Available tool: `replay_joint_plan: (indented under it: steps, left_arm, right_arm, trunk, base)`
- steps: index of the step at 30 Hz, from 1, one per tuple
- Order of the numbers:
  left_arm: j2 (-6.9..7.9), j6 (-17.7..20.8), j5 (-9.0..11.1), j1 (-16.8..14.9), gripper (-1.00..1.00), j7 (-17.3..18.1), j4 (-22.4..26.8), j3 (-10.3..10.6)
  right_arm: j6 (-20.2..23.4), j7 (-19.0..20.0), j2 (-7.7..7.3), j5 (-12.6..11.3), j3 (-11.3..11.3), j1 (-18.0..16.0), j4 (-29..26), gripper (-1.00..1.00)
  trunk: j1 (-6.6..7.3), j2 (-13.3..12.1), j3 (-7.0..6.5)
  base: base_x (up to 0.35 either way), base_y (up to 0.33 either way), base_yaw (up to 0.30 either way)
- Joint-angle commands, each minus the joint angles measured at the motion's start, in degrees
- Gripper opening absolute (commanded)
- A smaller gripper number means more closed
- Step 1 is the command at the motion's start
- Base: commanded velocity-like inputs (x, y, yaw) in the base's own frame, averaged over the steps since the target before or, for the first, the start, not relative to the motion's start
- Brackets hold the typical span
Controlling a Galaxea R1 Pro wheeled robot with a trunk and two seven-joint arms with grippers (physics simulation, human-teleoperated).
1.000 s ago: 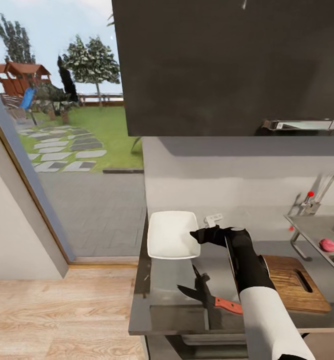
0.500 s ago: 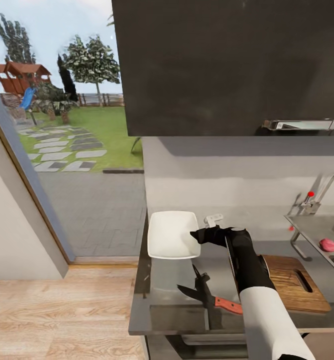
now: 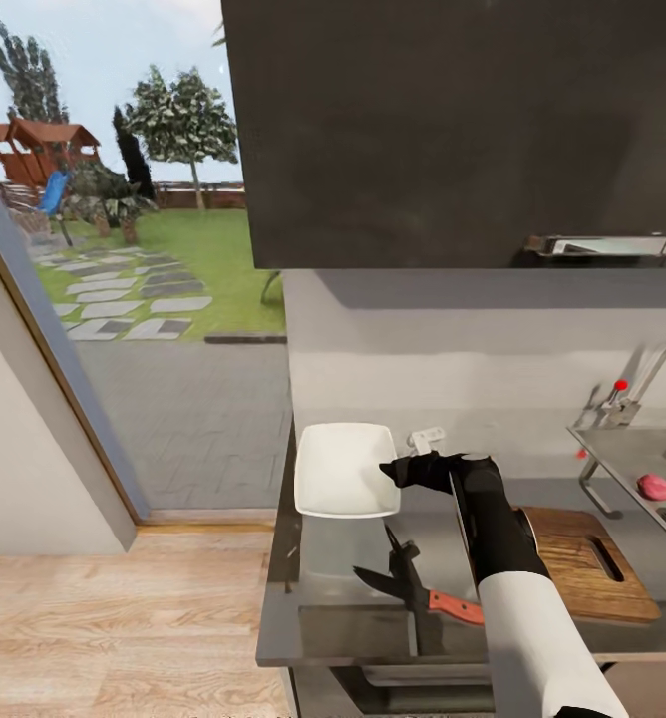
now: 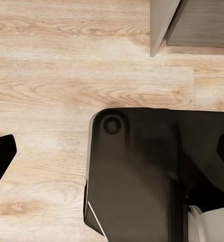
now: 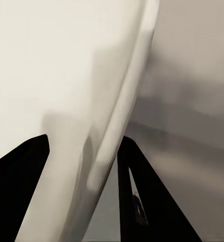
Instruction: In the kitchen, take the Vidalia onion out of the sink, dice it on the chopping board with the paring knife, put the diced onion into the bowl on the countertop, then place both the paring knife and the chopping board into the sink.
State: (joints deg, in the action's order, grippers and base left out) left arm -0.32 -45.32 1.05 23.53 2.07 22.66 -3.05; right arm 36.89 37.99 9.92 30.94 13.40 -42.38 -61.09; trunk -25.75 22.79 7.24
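Note:
The white square bowl (image 3: 338,469) sits at the back left of the dark countertop (image 3: 338,608). My right gripper (image 3: 391,469) reaches to its right rim. In the right wrist view the bowl's rim (image 5: 114,131) runs between the two black fingers of the right gripper (image 5: 85,138), which look shut on it. The paring knife (image 3: 423,596) lies near the front edge, orange handle to the right. To the right, the chopping board (image 3: 582,568) lies partly behind my forearm. The pink onion (image 3: 656,487) rests in the sink (image 3: 627,454). My left gripper (image 4: 112,156) hangs open over the wood floor.
A glossy black upper cabinet (image 3: 453,130) hangs over the counter. The chrome tap (image 3: 652,374) with a red dot stands behind the sink. A small white socket (image 3: 426,437) sits on the backsplash. A glass door and the garden lie left. My dark base (image 4: 152,176) is below the left gripper.
The head view has shifted very slightly. Both arms, the bowl, the knife and the board stay where they were.

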Motion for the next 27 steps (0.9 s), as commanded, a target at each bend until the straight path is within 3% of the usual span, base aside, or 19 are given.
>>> replay_joint_plan:
  steps: [1,27]
  left_arm:
    - [-0.03,0.0,0.1,0.0,1.00,0.2,0.1,-0.2]
    - [-0.03,0.0,0.1,0.0,1.00,0.2,0.1,-0.2]
  right_arm:
    - [0.4,0.6,0.08,0.4,0.2,-0.1,-0.1,-1.00]
    - [1.3,0.6,0.08,0.4,0.2,-0.1,-0.2,-1.00]
  trunk:
    - [-0.04,0.1,0.20]
    - [-0.04,0.1,2.35]
  base:
    - [0.000,0.000,0.000]
    - [0.000,0.000,0.000]
